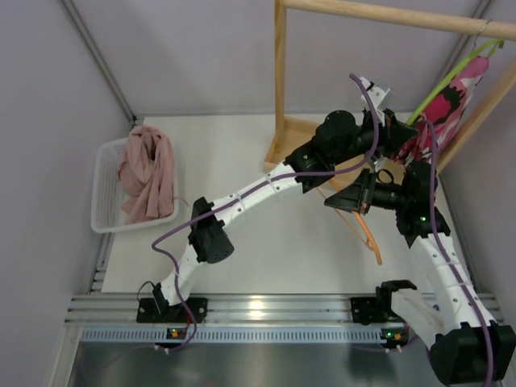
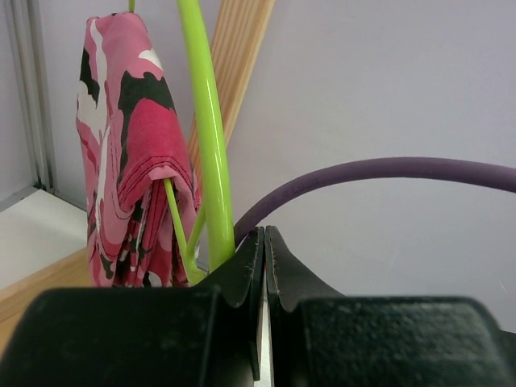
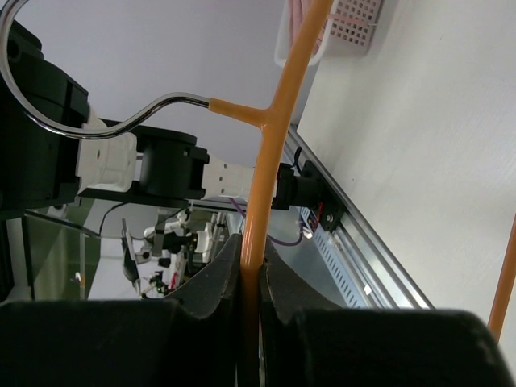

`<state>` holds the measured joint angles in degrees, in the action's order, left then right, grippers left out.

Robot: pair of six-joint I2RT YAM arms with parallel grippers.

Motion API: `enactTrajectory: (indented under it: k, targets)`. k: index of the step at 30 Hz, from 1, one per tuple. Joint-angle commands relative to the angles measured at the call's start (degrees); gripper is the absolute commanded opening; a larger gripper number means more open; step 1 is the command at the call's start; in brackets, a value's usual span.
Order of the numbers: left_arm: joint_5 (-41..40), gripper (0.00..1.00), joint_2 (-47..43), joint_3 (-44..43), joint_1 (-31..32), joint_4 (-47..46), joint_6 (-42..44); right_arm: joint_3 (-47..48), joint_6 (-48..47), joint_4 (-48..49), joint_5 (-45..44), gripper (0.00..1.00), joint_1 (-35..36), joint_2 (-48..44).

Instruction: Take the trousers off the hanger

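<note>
While right jaws grip hanger [image 3: 264,161], trousers [image 1: 147,173] apart

Left: trousers [image 1: 145,173] in basket [image 1: 105,193]; right: hanger [image 1: 372,246].

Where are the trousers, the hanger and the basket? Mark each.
trousers [image 1: 147,173]: top view, middle of the pink heap.
hanger [image 3: 265,161]: right wrist view, its orange bar.
basket [image 1: 98,189]: top view, left rim.

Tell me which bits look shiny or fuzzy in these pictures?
Top view: a bright glare spot sits on the metal rail. Left wrist view: the lime-green hanger has a shiny streak, and the left gripper, close up, looks dark and fuzzy. Right wrist view: the metal hook of the orange hanger gleams, and the right gripper is blurry.
</note>
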<state>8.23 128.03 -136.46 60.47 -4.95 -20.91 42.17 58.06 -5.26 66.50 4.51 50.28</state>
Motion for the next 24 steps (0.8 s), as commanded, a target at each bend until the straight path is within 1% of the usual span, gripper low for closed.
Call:
enactTrajectory:
  k: [1, 4, 7, 9, 11, 12, 13, 14, 16, 19, 20, 22, 23, 24]
  targets:
    - [-1.7, 0.05, -0.3, -1.7, 0.1, -3.5, 1.1, -1.0, -3.7, -1.1, -0.2, 0.0, 0.8, -2.2]
    - [-2.5, 0.05, -1.0, -1.6, 0.0, -4.1, 1.6, -0.9, -7.9, -5.6, -1.2, 0.0, 0.8, -3.2]
    - [-1.9, 0.05, -1.6, -1.4, -0.3, -5.9, 0.9, -1.3, -9.9, -6.6, -1.0, 0.0, 0.8, -3.5]
    - [-1.2, 0.06, -2.8, 0.3, -0.6, -7.6, -0.1, -1.3, -10.5, -6.7, -0.8, 0.0, 0.8, -3.3]
    - [-0.2, 0.13, -3.7, 2.1, -1.0, -9.5, -1.1, -1.3, -10.6, -6.0, -0.1, 0.0, 0.8, -3.1]
    - [0.2, 0.2, -4.5, 2.9, -1.1, -10.0, -1.6, -1.1, -10.6, -5.9, 0.0, 0.0, 0.7, -2.9]
    - [0.7, 0.3, -5.0, 3.5, -1.2, -10.5, -2.5, -1.1, -10.6, -5.9, 0.1, 0.0, 0.6, -3.3]
    - [0.7, 0.37, -5.3, 4.3, -1.3, -10.8, -2.9, -1.2, -10.5, -5.9, 0.2, 0.0, 0.7, -3.3]
    - [0.8, 0.46, -6.1, 4.9, -1.7, -11.0, -3.6, -1.6, -10.6, -5.9, 0.3, 0.0, 0.6, -4.0]
    - [1.3, 0.55, -6.9, 5.6, -2.0, -11.0, -3.7, -2.1, -10.4, -6.0, 0.6, 0.0, 0.5, -4.9]
    - [2.0, 0.59, -7.3, 6.2, -2.1, -11.0, -3.5, -2.1, -10.1, -5.9, 0.6, 0.0, 0.3, -5.3]
    - [2.1, 0.64, -8.6, 7.3, -2.4, -11.0, -3.6, -1.9, -9.9, -6.1, 0.4, 0.0, 0.1, -6.2]
    - [2.8, 0.69, -8.9, 8.5, -2.3, -11.1, -3.7, -1.7, -9.8, -6.3, 0.4, 0.0, 0.0, -6.2]
    - [3.8, 0.71, -9.5, 9.1, -2.5, -11.4, -4.0, -1.6, -9.7, -6.6, 0.5, 0.0, 0.1, -6.4]
